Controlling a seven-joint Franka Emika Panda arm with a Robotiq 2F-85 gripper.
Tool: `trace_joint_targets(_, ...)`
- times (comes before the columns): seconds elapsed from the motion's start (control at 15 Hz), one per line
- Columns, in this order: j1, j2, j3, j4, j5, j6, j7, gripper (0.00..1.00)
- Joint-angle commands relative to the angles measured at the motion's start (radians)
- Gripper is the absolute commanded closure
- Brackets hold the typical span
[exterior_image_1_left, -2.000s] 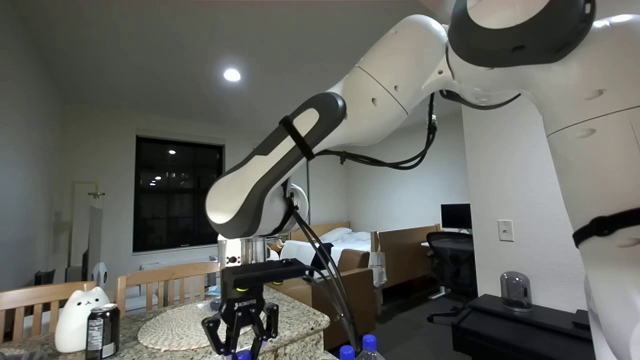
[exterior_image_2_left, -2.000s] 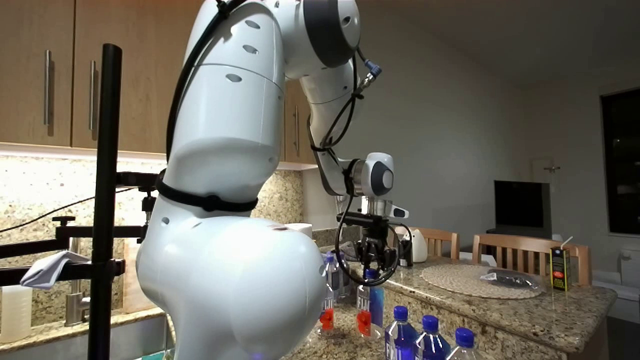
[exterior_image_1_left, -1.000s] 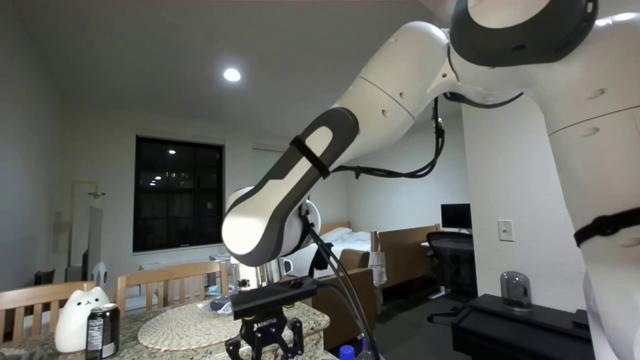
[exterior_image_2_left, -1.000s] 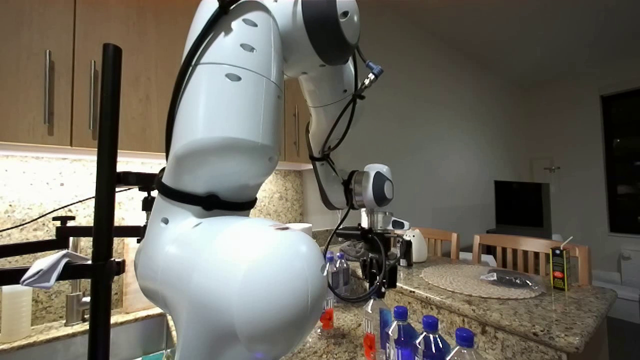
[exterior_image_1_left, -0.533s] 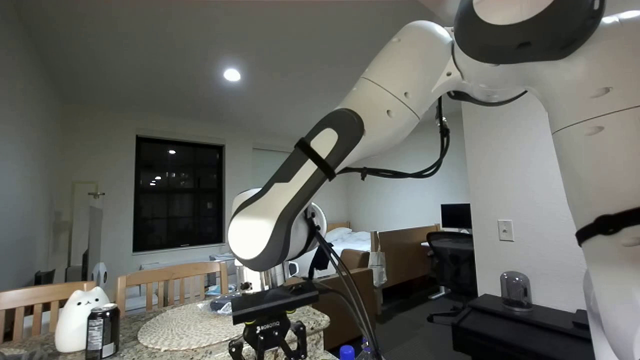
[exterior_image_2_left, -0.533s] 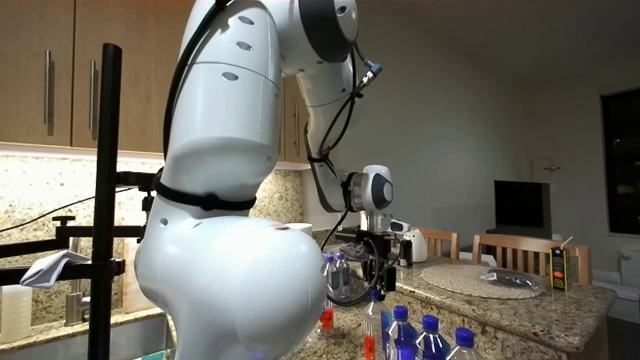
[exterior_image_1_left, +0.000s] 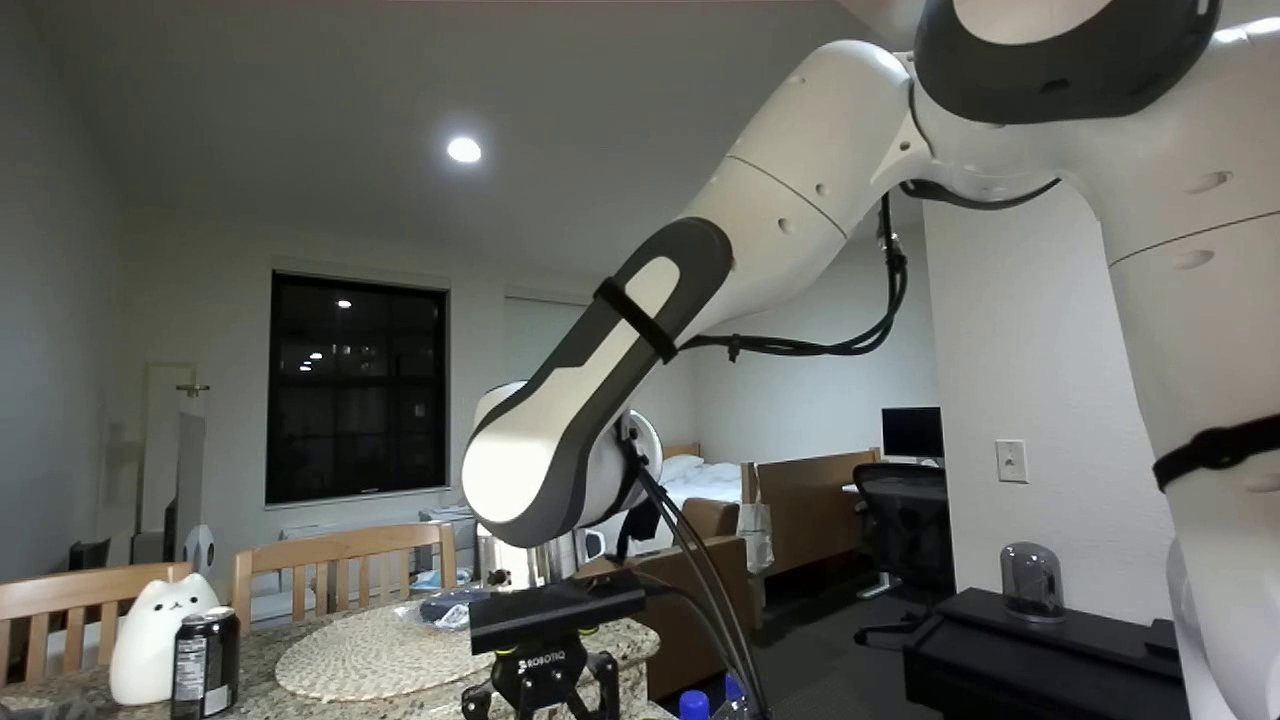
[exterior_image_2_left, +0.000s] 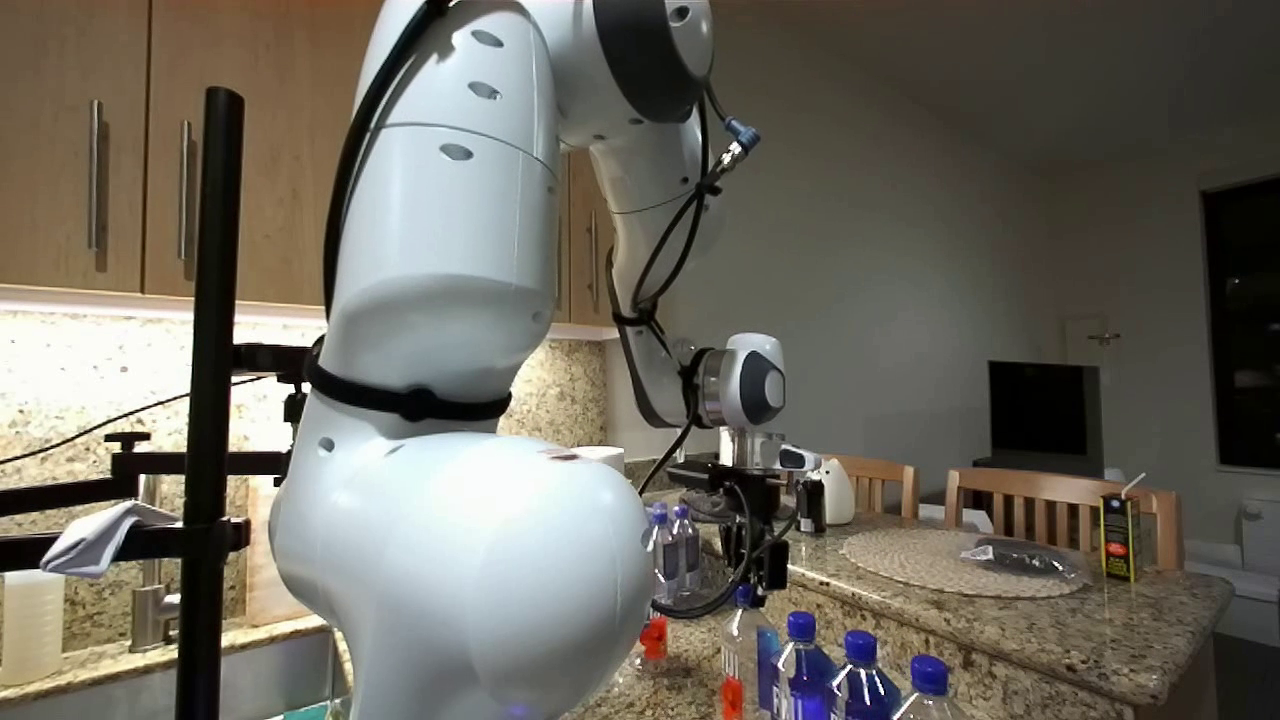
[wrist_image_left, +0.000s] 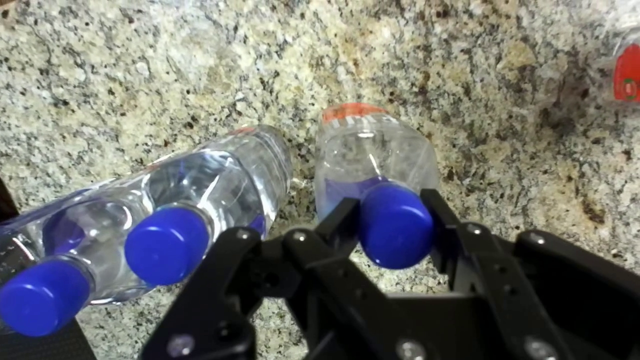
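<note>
My gripper is shut on the blue cap of a clear water bottle in the wrist view, with one finger against each side of the cap. The bottle hangs below the gripper in an exterior view; its base is out of frame, so I cannot tell whether it touches the counter. In an exterior view the gripper is cut off at the bottom edge. Two more blue-capped bottles stand close to the left in the wrist view; they are apart from the held bottle.
Several blue-capped bottles stand just right of the held one. More bottles stand behind. The raised granite counter carries a woven mat, a drink carton, a can and a white cat figure.
My gripper has moved down and sideways with the bottle, toward the standing bottles. In the last half second arm and bottle have shifted only slightly. The grip on the cap appears unchanged.
</note>
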Motion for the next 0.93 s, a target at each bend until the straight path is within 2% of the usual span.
trace_joint_targets(0.0,-0.013,-0.051,-0.008,-0.06,0.05,0.046,-0.073,0.85)
trace_joint_targets(0.87,-0.024,-0.132,-0.026,-0.152,0.098,0.083,-0.297,0.85)
